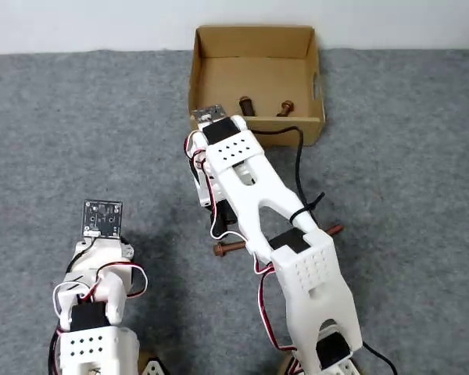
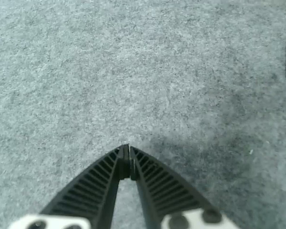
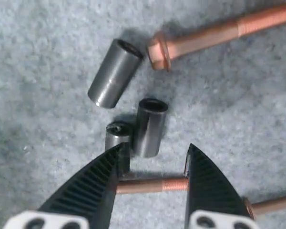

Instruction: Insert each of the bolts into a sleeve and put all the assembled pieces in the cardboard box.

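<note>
Left gripper [image 2: 125, 160]: jaws pressed together, nothing held, over bare carpet [image 2: 133, 71].

Right gripper [image 3: 155, 149]: jaws spread, empty, low over the loose parts. It straddles the middle sleeve, with one jaw just beside the short sleeve [image 3: 117, 134].

Step in hand, by judgement: picking a sleeve for the next assembly. The next move calls for closing on that sleeve without knocking the short sleeve beside it, then lining its bore up with a bolt. The left arm would likely have to hold the bolt.

Counts:
- **Sleeves, loose:** three. The short sleeve, the middle sleeve [image 3: 150, 126] against it, and the far sleeve [image 3: 115, 72].
- **Bolts, loose:** three. The near bolt, the far bolt [image 3: 219, 33] and the edge bolt [image 3: 271, 204].
- **In the cardboard box [image 1: 254, 37]:** two, seemingly assembled. The first piece [image 1: 246, 105] and the second piece [image 1: 285, 108] lie by its near wall.
</note>
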Tool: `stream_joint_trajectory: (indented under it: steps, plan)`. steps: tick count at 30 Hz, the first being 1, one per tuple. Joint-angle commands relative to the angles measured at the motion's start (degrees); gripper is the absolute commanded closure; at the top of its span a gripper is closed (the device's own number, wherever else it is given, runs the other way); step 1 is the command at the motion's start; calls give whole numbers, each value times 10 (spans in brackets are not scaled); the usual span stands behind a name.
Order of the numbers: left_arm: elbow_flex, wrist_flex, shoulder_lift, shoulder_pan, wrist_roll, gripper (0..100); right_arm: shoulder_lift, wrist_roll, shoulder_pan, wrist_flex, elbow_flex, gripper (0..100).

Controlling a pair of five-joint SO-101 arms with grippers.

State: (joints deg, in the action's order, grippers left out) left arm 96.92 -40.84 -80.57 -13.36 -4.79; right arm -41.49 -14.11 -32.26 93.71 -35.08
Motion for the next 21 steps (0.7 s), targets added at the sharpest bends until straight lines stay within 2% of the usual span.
stream_joint_trajectory:
  steps: [1,8,13,15,21]
  plan:
    - [-3,11,-5,-4,-4,995,-8,-5,-6,-8,-26,829]
    - [-3,11,-5,-4,-4,995,-55,-5,16,-33,-26,837]
    - [-3,11,-5,-4,-4,995,-65,-5,17,-32,-26,998]
    - [-3,11,-5,-4,-4,995,-62,-5,17,-31,-26,969]
    - [-3,11,-5,-4,-4,995,-7,-6,18,15,-49,991]
